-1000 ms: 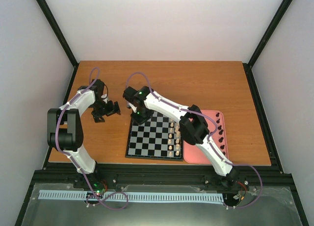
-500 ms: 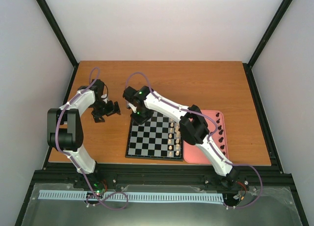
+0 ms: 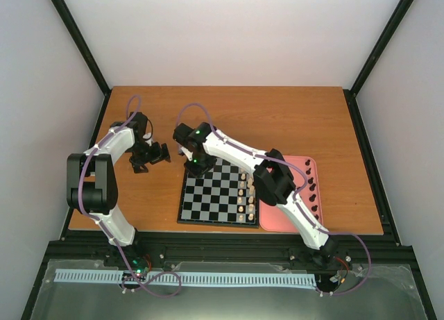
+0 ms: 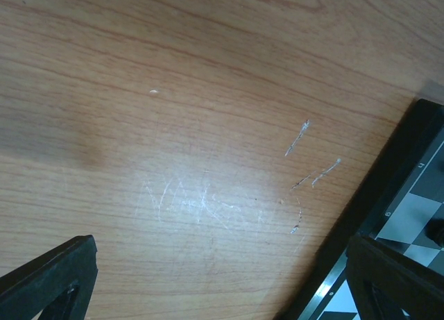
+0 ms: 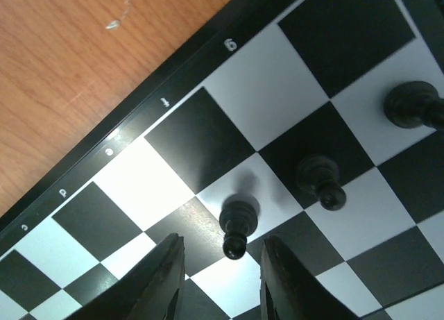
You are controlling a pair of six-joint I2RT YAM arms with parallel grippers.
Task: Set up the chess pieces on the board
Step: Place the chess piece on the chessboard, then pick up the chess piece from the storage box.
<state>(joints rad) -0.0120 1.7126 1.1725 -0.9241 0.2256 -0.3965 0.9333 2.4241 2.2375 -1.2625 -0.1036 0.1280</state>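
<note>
black chess piece [image 5: 236, 223] upright, right claw [image 5: 222, 268] parted

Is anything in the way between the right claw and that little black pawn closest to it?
Nothing visible. The right claw is open right at the black pawn, which stands on the board with a gap to each finger. The next black pawn stands apart, off to one side.

Black-and-grey checked board [image 3: 208, 203] (pink tray [image 3: 270, 221]).
</note>
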